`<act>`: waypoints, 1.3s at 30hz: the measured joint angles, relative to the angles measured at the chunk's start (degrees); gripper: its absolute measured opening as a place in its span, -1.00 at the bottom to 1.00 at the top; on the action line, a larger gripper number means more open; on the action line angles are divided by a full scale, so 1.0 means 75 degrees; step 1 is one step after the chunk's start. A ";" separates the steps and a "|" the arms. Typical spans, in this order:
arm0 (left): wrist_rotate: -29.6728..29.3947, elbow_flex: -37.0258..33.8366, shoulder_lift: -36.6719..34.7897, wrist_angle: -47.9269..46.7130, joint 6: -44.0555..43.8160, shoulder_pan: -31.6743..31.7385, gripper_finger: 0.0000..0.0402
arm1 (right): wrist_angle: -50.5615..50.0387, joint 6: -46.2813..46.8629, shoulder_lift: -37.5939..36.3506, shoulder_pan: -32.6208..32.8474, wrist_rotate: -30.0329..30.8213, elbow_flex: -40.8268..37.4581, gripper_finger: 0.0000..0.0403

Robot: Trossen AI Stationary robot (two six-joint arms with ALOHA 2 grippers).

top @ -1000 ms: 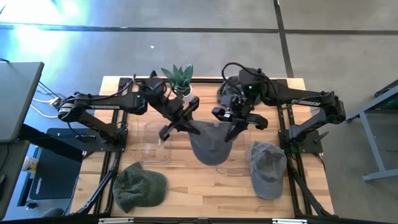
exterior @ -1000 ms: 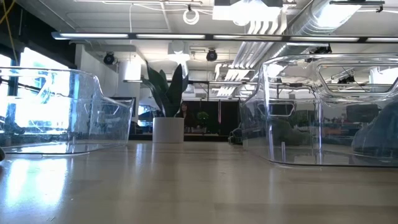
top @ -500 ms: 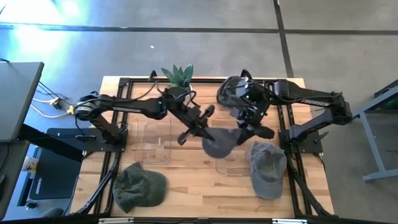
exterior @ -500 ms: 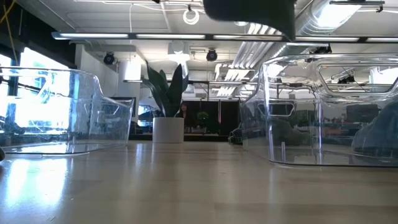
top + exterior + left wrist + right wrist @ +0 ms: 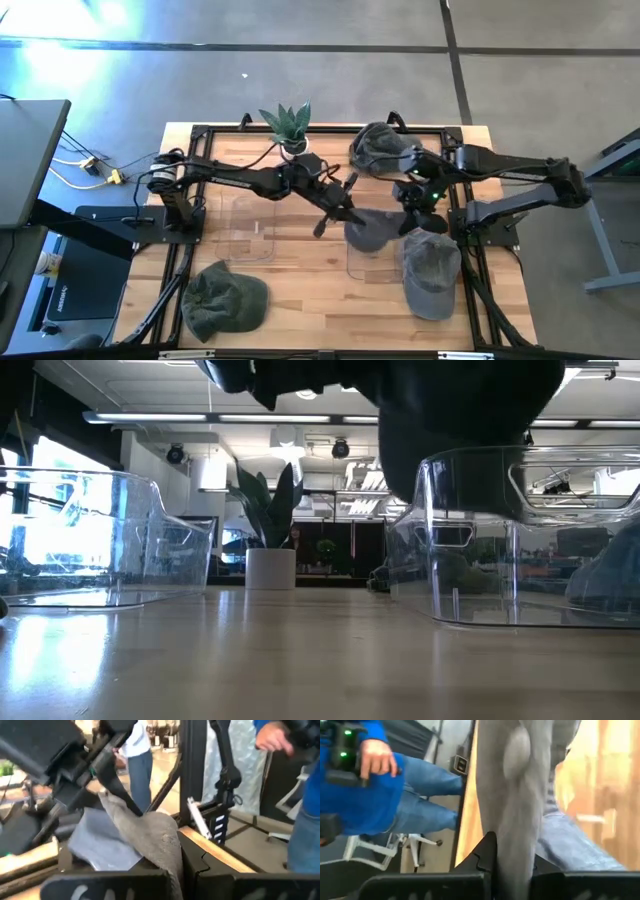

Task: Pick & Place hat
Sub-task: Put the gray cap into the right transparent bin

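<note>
A grey cap (image 5: 372, 230) hangs between both grippers above the clear bin (image 5: 372, 258) right of the table's middle. My left gripper (image 5: 338, 207) is shut on the cap's left side, and my right gripper (image 5: 413, 204) is shut on its right side. In the low view the cap (image 5: 460, 420) shows as a dark mass just over the right bin's rim (image 5: 520, 460). The left wrist view shows grey cloth (image 5: 150, 832) running from my fingers to the other gripper (image 5: 115, 785). My left gripper pinches the cap's left edge (image 5: 167, 852) between its two fingers, coming level from the table's left. The cap is lifted clear and sags toward the other gripper. My right gripper pinches the cap's right edge (image 5: 512, 840) between its two fingers, coming from the table's right. The cloth hangs in folds and touches nothing below.
A second clear bin (image 5: 250, 228) stands left of the middle. A green cap (image 5: 225, 298) lies near the left front corner, a grey cap (image 5: 430, 270) near the right front and another grey one (image 5: 375, 148) at the far edge beside a potted plant (image 5: 287, 125). A person (image 5: 375, 795) stands beyond the table.
Both grippers have carried the cap toward the table's right and downward, from the middle to over the right bin. The cap has dropped into the low view's top. The grippers stand a little closer together, and the cap is more bunched.
</note>
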 joint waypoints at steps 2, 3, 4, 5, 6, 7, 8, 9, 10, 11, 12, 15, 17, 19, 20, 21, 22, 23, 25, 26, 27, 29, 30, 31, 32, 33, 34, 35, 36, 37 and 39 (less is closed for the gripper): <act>-0.0185 0.0131 0.0254 0.0458 0.0014 0.0000 -1.00 | 0.0092 0.0126 -0.0263 -0.0041 0.0239 -0.0193 -0.93; -0.0226 0.0141 0.0337 0.0506 0.0009 0.0000 -1.00 | 0.0098 0.0184 -0.0380 -0.0066 0.0326 -0.0309 -0.93; -0.0129 0.0131 0.0385 0.0346 -0.0006 0.0000 -1.00 | 0.0104 0.0240 -0.0448 -0.0075 0.0416 -0.0422 -0.94; -0.0072 0.0163 0.0440 0.0254 -0.0004 0.0000 -1.00 | 0.0154 0.0301 -0.0498 -0.0077 0.0490 -0.0511 -0.95; -0.0059 0.0306 0.0537 0.0279 0.0020 0.0000 -1.00 | 0.0213 0.0364 -0.0526 -0.0077 0.0535 -0.0587 -0.96; -0.0113 0.0538 0.0736 0.0481 0.0057 0.0000 -1.00 | 0.0248 0.0406 -0.0543 -0.0077 0.0550 -0.0672 -0.97; -0.0185 0.0736 0.0921 0.0587 0.0057 0.0000 -1.00 | 0.0259 0.0432 -0.0555 -0.0077 0.0550 -0.0755 -0.97; -0.0129 0.0793 0.0993 0.0516 0.0017 0.0000 -1.00 | 0.0253 0.0434 -0.0560 -0.0077 0.0554 -0.0834 -0.98; 0.0033 0.0835 0.1038 0.0296 -0.0087 0.0000 -1.00 | 0.0231 0.0435 -0.0559 -0.0077 0.0559 -0.0927 -0.98; 0.0113 0.0919 0.1098 0.0221 -0.0170 -0.0002 -1.00 | 0.0226 0.0437 -0.0551 -0.0077 0.0569 -0.1009 -0.98; 0.0065 0.1038 0.1159 0.0191 -0.0168 -0.0003 -1.00 | 0.0240 0.0437 -0.0546 -0.0077 0.0605 -0.1068 -0.98; -0.0212 0.1378 0.1535 0.0119 0.0012 -0.0008 -1.00 | 0.0292 0.0492 -0.0565 -0.0081 0.0840 -0.1231 -0.95; -0.0190 0.1439 0.1645 -0.0435 -0.0130 -0.0003 -1.00 | 0.0224 0.0606 -0.0562 -0.0083 0.1121 -0.1305 -0.93; -0.0293 0.1585 0.1620 -0.0831 -0.0142 0.0000 -1.00 | 0.0277 0.0633 -0.0560 -0.0083 0.1269 -0.1333 -0.92; -0.0487 0.1640 0.1560 -0.0999 -0.0028 -0.0002 -1.00 | 0.0215 0.0628 -0.0568 -0.0083 0.1332 -0.1341 -0.92; -0.0642 0.1648 0.1520 -0.1216 0.0106 -0.0003 -1.00 | 0.0210 0.0610 -0.0568 -0.0083 0.1456 -0.1341 -0.92; -0.0809 0.1650 0.1509 -0.1478 0.0206 -0.0003 -1.00 | 0.0232 0.0607 -0.0566 -0.0083 0.1562 -0.1341 -0.93; -0.0988 0.1642 0.1537 -0.1732 0.0246 -0.0003 -0.99 | 0.0227 0.0601 -0.0565 -0.0083 0.1671 -0.1341 -0.93; -0.1124 0.1598 0.1613 -0.2121 0.0254 0.0002 -0.97 | 0.0228 0.0583 -0.0562 -0.0083 0.1884 -0.1341 -0.95; -0.1172 0.1591 0.1618 -0.2200 0.0259 0.0031 -0.94 | 0.0229 0.0579 -0.0562 -0.0083 0.1972 -0.1341 -0.96; -0.1167 0.1596 0.1605 -0.2192 0.0262 0.0060 -0.90 | 0.0231 0.0571 -0.0562 -0.0083 0.2043 -0.1341 -0.96; -0.1137 0.1634 0.1561 -0.2279 0.0250 0.0070 -0.79 | 0.0287 0.0571 -0.0562 -0.0083 0.2159 -0.1341 -0.97; -0.1131 0.1634 0.1557 -0.2360 0.0250 0.0073 -0.73 | 0.0314 0.0571 -0.0562 -0.0083 0.2213 -0.1341 -0.97; -0.1131 0.1630 0.1559 -0.2459 0.0250 0.0073 -0.66 | 0.0332 0.0571 -0.0562 -0.0083 0.2286 -0.1341 -0.97; -0.1131 0.1618 0.1571 -0.2535 0.0252 0.0070 -0.59 | 0.0346 0.0571 -0.0560 -0.0083 0.2388 -0.1341 -0.96; -0.1131 0.1616 0.1580 -0.2563 0.0262 0.0064 -0.53 | 0.0359 0.0571 -0.0558 -0.0083 0.2487 -0.1341 -0.94; -0.1129 0.1614 0.1580 -0.2565 0.0316 0.0064 -0.47 | 0.0360 0.0573 -0.0557 -0.0083 0.2572 -0.1341 -0.92; -0.1129 0.1617 0.1580 -0.2576 0.0394 0.0064 -0.42 | 0.0353 0.0574 -0.0554 -0.0083 0.2635 -0.1341 -0.90; -0.1154 0.1620 0.1574 -0.2604 0.0456 0.0064 -0.37 | 0.0352 0.0586 -0.0554 -0.0083 0.2681 -0.1341 -0.87; -0.1233 0.1617 0.1574 -0.2651 0.0490 0.0079 -0.33 | 0.0355 0.0594 -0.0553 -0.0083 0.2688 -0.1341 -0.83; -0.1255 0.1617 0.1577 -0.2723 0.0560 0.0117 -0.26 | 0.0352 0.0641 -0.0551 -0.0083 0.2589 -0.1341 -0.73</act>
